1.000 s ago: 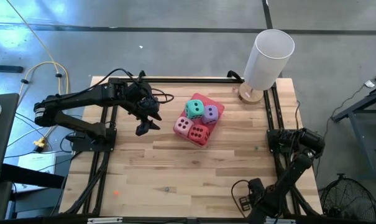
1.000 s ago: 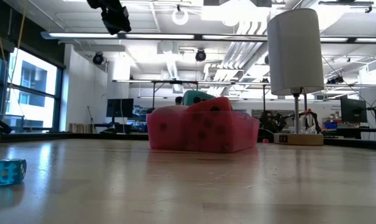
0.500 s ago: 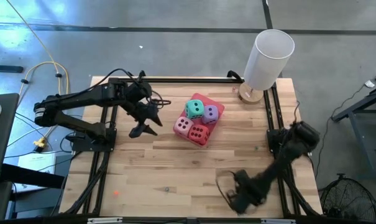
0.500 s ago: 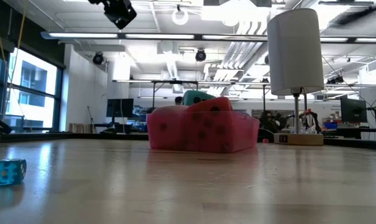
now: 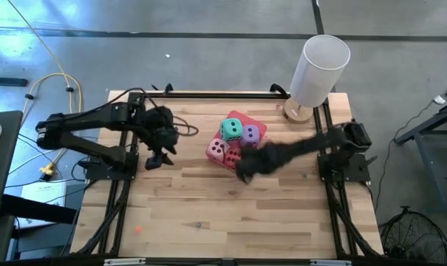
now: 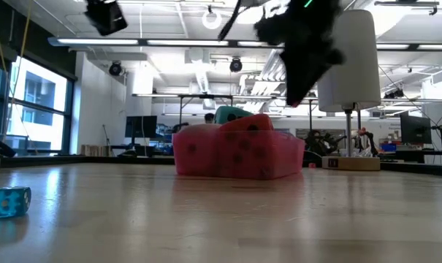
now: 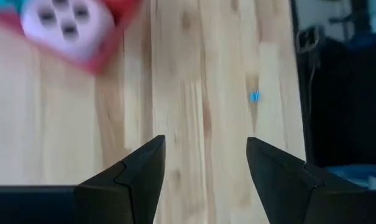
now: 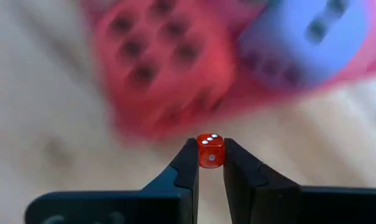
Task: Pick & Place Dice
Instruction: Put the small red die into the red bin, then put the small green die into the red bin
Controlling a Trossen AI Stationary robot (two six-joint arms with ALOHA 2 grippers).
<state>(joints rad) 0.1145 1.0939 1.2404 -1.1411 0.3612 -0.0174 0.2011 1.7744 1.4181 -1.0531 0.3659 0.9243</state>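
Four soft dice sit packed in a pink tray (image 5: 258, 125) at the table's middle: teal (image 5: 231, 129), purple (image 5: 250, 134), pale pink (image 5: 217, 150) and red (image 8: 151, 59). My right gripper (image 8: 210, 155) hangs blurred over the tray's near edge (image 5: 245, 170), shut on a small red die (image 8: 210, 151) with white pips. My left gripper (image 5: 155, 161) hovers left of the tray, open, with only bare wood between its fingers (image 7: 206, 162). A small blue die (image 6: 9, 201) lies on the table, at the left of the low view. My right gripper pinches the small red die by two opposite faces (image 8: 202, 157) between its two fingertips. The fingers slant steeply down from the table's right side. The die is lifted clear, just above the big red and purple dice.
A white lamp (image 5: 317, 70) on a wooden foot stands at the far right corner. Black frame rails (image 5: 123, 192) run along the left and right table sides. A tiny blue speck (image 7: 255, 96) lies on the wood beyond the left gripper. Open wood spreads across the near half.
My right arm has swung fast from the table's near right corner toward the far left, rising, and now hangs over the tray's near edge. My left gripper has drawn back from the tray toward the table's left edge, still open. The soft dice have kept still.
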